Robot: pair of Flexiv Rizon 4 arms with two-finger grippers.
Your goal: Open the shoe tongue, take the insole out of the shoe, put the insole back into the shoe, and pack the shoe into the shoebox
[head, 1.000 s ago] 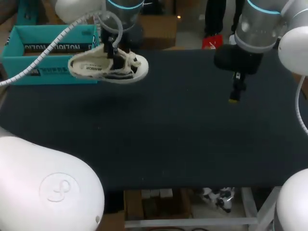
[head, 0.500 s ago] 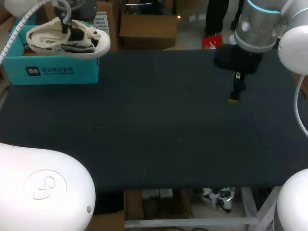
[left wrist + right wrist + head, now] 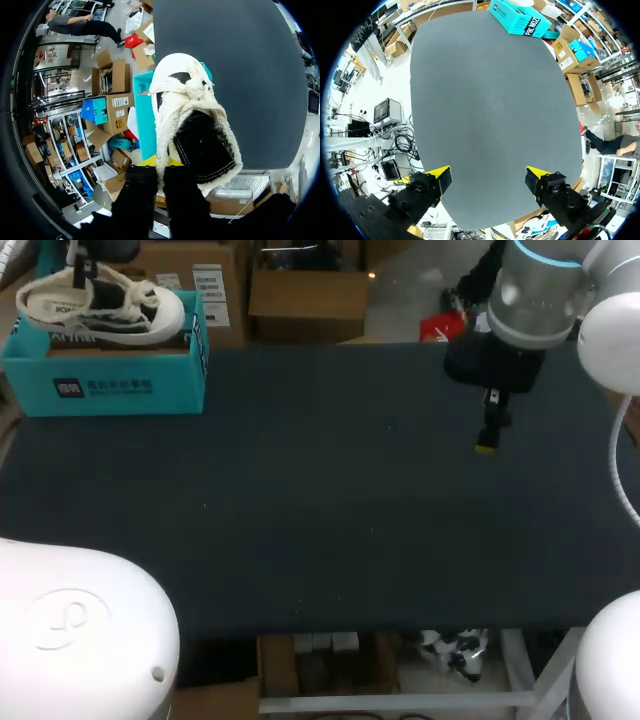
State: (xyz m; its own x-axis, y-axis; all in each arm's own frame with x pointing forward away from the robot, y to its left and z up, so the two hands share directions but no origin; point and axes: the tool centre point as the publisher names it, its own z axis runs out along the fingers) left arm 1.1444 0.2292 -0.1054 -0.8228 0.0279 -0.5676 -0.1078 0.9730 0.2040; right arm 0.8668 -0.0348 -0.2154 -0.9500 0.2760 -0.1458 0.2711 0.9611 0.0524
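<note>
Hanging over the open teal shoebox (image 3: 100, 388) in the upper left of the head view, the shoe (image 3: 100, 305) lies with its long axis across the frame. Its toe points right, lined up with the box's length. I cannot tell whether its sole touches the rim or hangs just above it. My left gripper (image 3: 159, 167) is clamped on the shoe's collar. In the left wrist view the fingers sit close together on the fleecy edge, the shoe runs straight ahead of them, and a strip of the box wall shows beside it. So the shoe is directly under this claw, and I judge the coming move to be a straight lowering into the box before letting go. The main risk is the toe or heel catching on an end wall. My right gripper (image 3: 487, 177) hangs well apart, over the dark table (image 3: 330, 520) at the upper right, with its jaws spread wide and holding nothing.
</note>
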